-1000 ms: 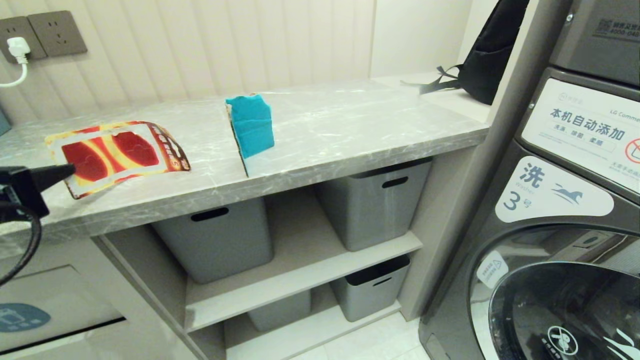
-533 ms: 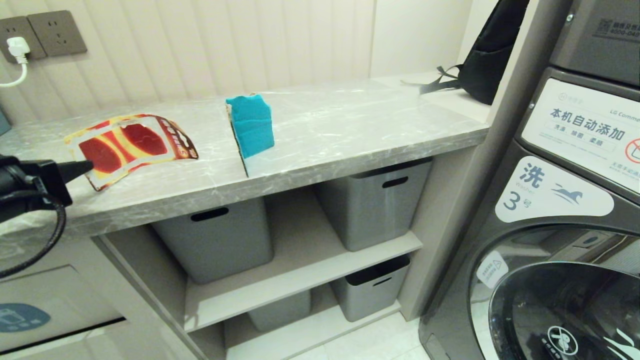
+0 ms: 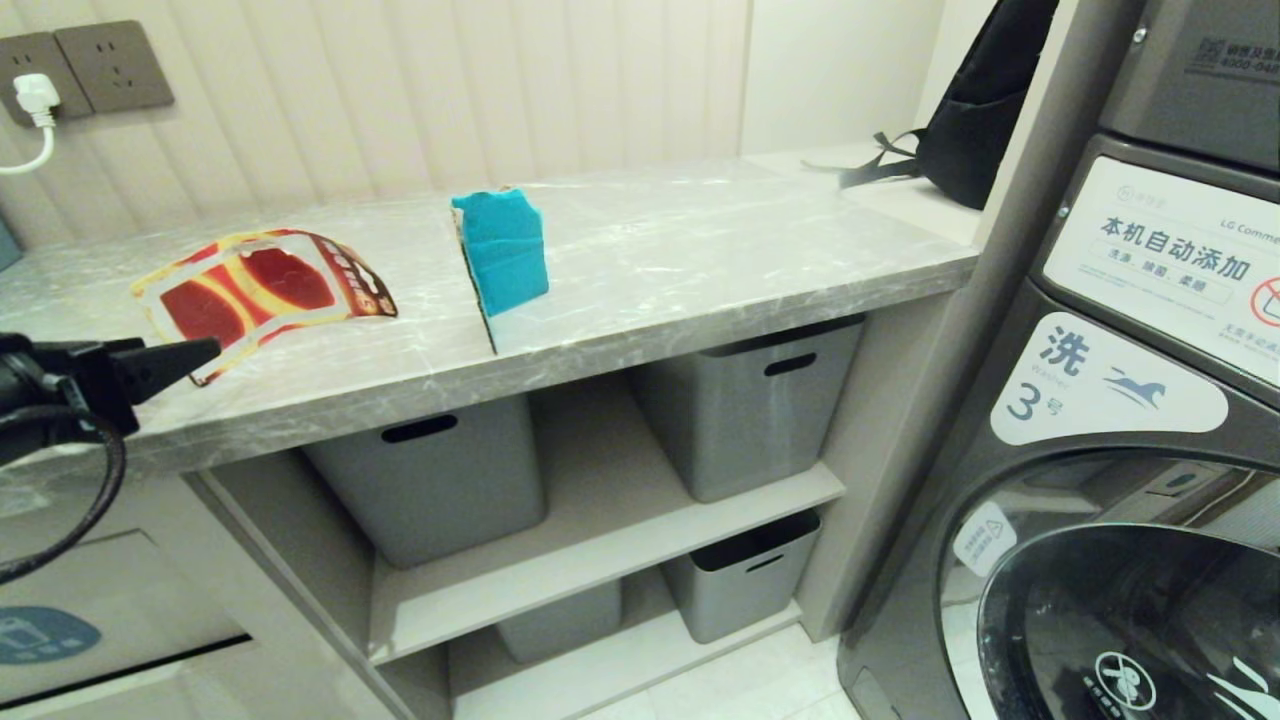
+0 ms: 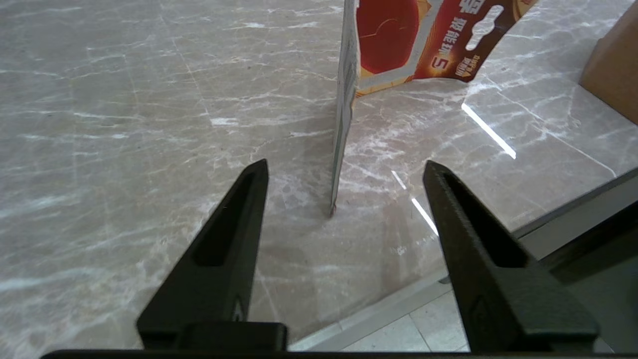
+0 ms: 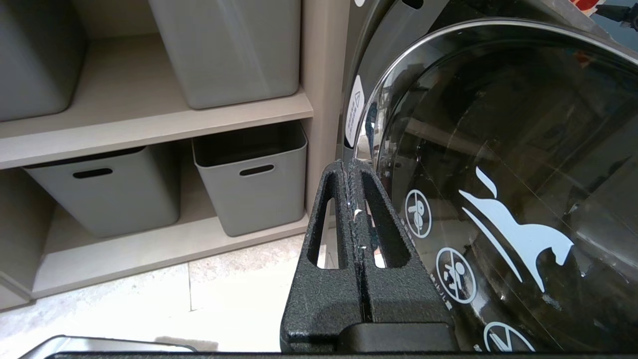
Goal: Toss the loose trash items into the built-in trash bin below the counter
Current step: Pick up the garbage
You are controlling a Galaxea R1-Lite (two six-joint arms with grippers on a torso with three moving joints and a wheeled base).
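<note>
Head view: my left gripper (image 3: 205, 352) sits at the counter (image 3: 700, 270) front edge, tip just at the near corner of the card (image 3: 262, 297); card lies bowed on the slab, cardboard piece (image 3: 500, 252) stands further right, bin flap (image 3: 60, 620) low left under the counter; no bottle in sight.

Left wrist view: jaws spread, nothing gripped; card's (image 4: 398, 45) near edge stands between the fingers (image 4: 224, 249), touching neither. Looks thin, light, springy and glossy, so likely to slip or buckle; I'd pinch that raised near edge, well in.

Right wrist view: my right gripper (image 5: 356, 172) is clamped shut and empty, parked by the washer (image 5: 498, 174).
</note>
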